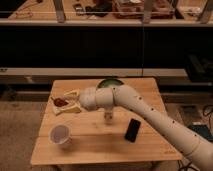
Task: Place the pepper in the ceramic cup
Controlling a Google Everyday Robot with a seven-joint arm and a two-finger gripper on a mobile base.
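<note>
My gripper (64, 101) reaches out over the left part of the wooden table (95, 145), with the arm coming in from the right. Its pale fingers (70, 93) are closed on the small dark red pepper (60, 102), which is held above the tabletop. The white ceramic cup (60, 135) stands upright on the table's front left. It is below and in front of the gripper, apart from it.
A green bowl (109, 83) sits at the table's back edge behind the arm. A small white bottle (107, 116) stands mid-table under the arm. A black flat slab (132, 129) lies at the right front. Dark shelving runs behind the table.
</note>
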